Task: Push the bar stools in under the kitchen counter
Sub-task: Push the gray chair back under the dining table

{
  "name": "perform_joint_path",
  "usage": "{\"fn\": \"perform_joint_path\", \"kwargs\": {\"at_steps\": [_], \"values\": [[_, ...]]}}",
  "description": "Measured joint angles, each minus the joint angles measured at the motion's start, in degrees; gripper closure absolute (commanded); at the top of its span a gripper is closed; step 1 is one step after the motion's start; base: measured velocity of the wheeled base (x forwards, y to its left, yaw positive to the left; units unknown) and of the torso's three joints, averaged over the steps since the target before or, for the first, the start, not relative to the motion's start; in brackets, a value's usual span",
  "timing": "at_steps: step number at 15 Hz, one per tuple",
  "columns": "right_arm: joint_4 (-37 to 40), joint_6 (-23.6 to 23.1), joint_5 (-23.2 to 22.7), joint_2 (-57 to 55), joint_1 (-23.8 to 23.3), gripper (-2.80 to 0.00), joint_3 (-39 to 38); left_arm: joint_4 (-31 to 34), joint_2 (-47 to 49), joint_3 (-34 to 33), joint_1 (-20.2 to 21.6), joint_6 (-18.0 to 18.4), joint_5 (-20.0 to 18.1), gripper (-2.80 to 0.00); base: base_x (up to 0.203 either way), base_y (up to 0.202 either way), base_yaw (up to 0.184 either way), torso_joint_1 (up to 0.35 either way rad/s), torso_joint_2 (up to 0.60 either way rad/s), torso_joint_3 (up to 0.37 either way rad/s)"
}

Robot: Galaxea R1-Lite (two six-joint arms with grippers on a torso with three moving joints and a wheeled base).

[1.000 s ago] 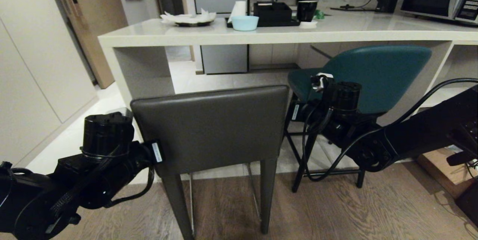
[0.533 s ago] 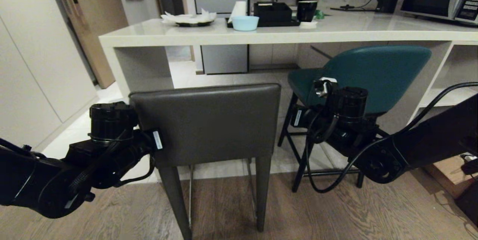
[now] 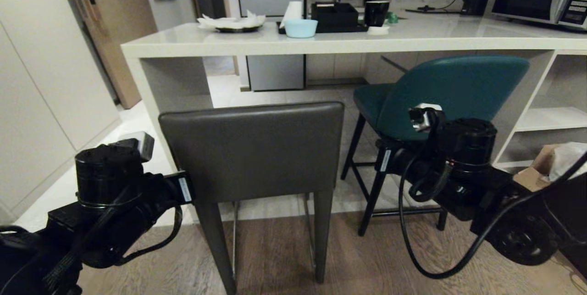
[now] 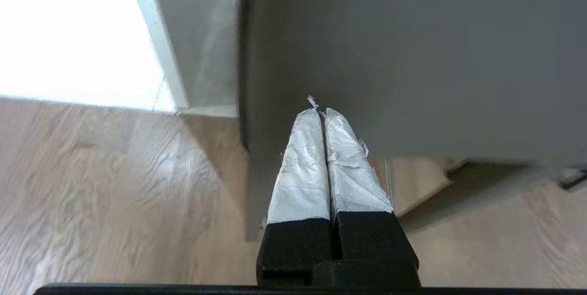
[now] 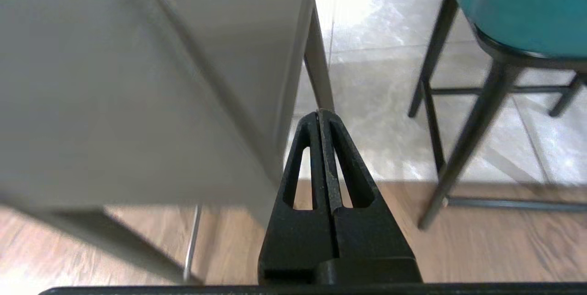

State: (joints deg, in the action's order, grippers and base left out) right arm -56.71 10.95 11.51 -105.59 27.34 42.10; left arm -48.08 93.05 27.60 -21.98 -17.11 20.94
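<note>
Before the kitchen worktop point(image 3: 321, 45), both clenched grippers, left gripper point(image 4: 319, 112) and right gripper point(image 5: 322, 114), flank the grey stool point(image 3: 252, 153); an off-centre push could twist it.

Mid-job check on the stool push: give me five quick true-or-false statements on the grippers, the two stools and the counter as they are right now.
1. The left gripper is shut, its tips at the back of the grey stool. True.
2. The right gripper is clamped on the teal stool. False: it is shut on nothing, in the gap between the stools.
3. The grey stool's back is under the kitchen counter. False: it stands out in front of the edge.
4. The teal stool sits closer to the counter than the grey one. True.
5. A light blue bowl is on the counter. True.
</note>
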Motion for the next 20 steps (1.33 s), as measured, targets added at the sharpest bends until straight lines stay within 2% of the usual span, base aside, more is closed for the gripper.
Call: {"fn": "perform_joint_path", "kwargs": {"at_steps": [2,6,8,10,14,20], "values": [[1.36,-0.81,0.34,2.97,1.81,0.00,-2.44,-0.41,-2.26,-2.03,0.11,0.36,-0.02,0.00,0.000,0.000,0.000,0.000,0.00,0.000],[4.74,-1.38,0.17,5.74,12.02,0.00,-3.47,-0.50,-3.85,-2.69,-0.18,1.67,-1.70,0.00,0.000,0.000,0.000,0.000,0.00,0.000],[5.10,-1.48,0.14,4.73,15.14,0.00,-2.29,-0.65,-4.10,-2.27,-0.10,1.73,-3.03,0.00,0.000,0.000,0.000,0.000,0.00,0.000],[5.12,-1.45,0.42,1.84,15.82,0.00,1.32,-1.70,-3.85,-1.56,-0.06,2.56,-3.22,0.00,0.000,0.000,0.000,0.000,0.00,0.000],[4.46,-1.11,3.01,-4.90,14.13,0.00,7.87,-2.28,-1.30,-1.37,-0.06,4.46,-3.24,0.00,0.000,0.000,0.000,0.000,0.00,0.000],[3.63,-1.30,3.64,-9.54,12.64,0.00,10.47,-2.30,2.31,1.22,0.05,4.93,-3.31,0.00,0.000,0.000,0.000,0.000,0.00,0.000]]}}
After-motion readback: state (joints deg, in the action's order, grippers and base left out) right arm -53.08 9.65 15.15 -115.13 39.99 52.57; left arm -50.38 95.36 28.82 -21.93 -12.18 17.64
